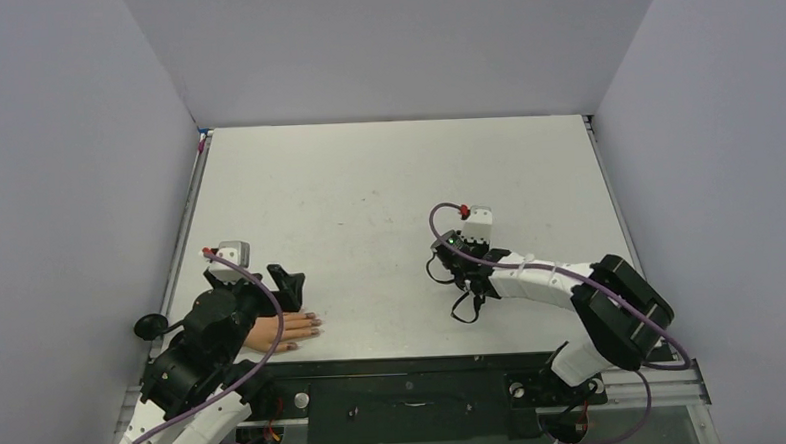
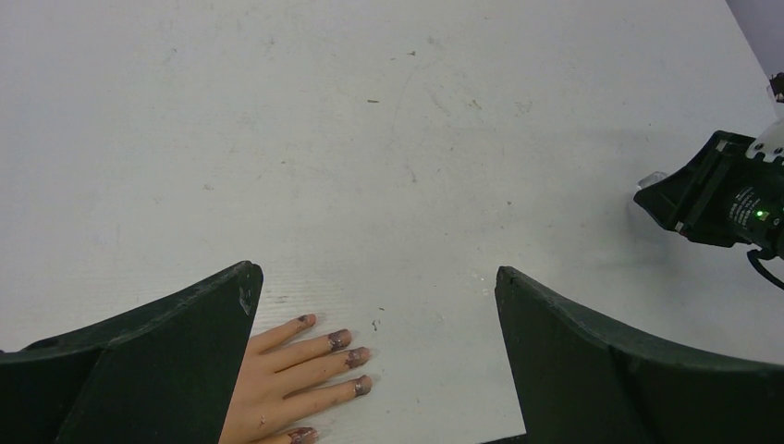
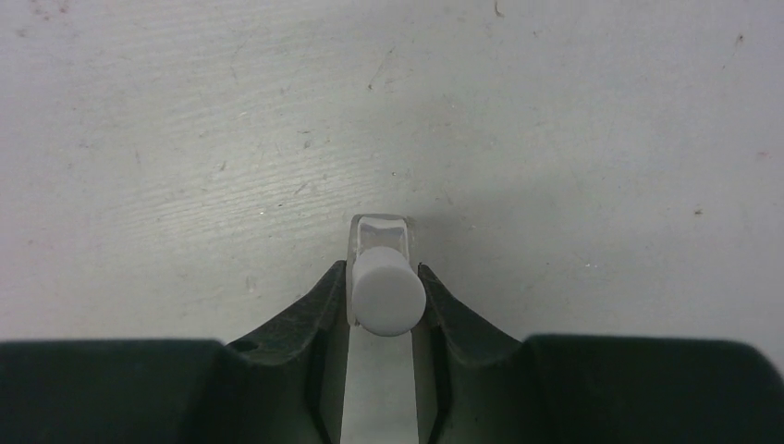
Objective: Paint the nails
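Here right claw (image 3: 382,275) pinches the white-capped bottle (image 3: 387,298)

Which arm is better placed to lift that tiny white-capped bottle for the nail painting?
The right arm, I'd say. Its jaws are shut on the white-capped bottle. The left arm hovers with jaws wide open above the fake hand, well away from the bottle.

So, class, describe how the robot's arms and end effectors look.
The left arm and right arm have white links with bulky black joints. A purple cable loops along each. The left end effector and right end effector each have two dark, curved, tapering fingers.
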Controlling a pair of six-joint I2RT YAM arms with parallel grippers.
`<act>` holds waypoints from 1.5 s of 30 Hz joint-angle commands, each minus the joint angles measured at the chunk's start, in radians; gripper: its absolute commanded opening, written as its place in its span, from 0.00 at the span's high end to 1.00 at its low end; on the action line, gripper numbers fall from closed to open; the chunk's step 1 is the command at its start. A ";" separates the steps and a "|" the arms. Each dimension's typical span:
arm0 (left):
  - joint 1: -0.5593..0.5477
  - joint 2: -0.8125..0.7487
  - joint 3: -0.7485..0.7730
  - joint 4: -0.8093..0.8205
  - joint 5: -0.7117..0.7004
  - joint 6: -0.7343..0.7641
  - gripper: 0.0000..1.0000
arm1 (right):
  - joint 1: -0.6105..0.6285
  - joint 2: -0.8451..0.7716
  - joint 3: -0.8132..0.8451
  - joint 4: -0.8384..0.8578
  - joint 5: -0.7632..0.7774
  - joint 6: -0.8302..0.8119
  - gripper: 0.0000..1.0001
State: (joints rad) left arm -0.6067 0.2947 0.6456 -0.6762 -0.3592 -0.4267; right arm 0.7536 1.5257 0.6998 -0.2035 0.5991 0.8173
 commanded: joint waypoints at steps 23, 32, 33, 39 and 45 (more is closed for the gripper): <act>0.011 0.165 0.136 0.250 0.819 0.370 0.05 | 0.210 -0.334 0.471 -0.290 -1.026 -0.675 1.00; 0.010 0.284 0.307 0.153 1.157 0.466 0.24 | 0.249 -0.341 0.601 -0.473 -1.196 -0.742 1.00; 0.011 0.305 0.321 0.144 1.173 0.471 0.26 | 0.250 -0.344 0.606 -0.480 -1.208 -0.746 1.00; 0.010 0.361 0.331 0.187 1.251 0.441 0.38 | 0.252 -0.356 0.646 -0.529 -1.278 -0.786 1.00; 0.008 0.416 0.318 0.263 1.321 0.382 0.40 | 0.259 -0.354 0.677 -0.555 -1.290 -0.809 1.00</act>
State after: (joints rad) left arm -0.5961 0.6846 0.9508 -0.5053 0.8696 -0.0013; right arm 1.0016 1.1999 1.3231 -0.7544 -0.6483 0.0433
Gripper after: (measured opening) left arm 0.610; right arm 0.220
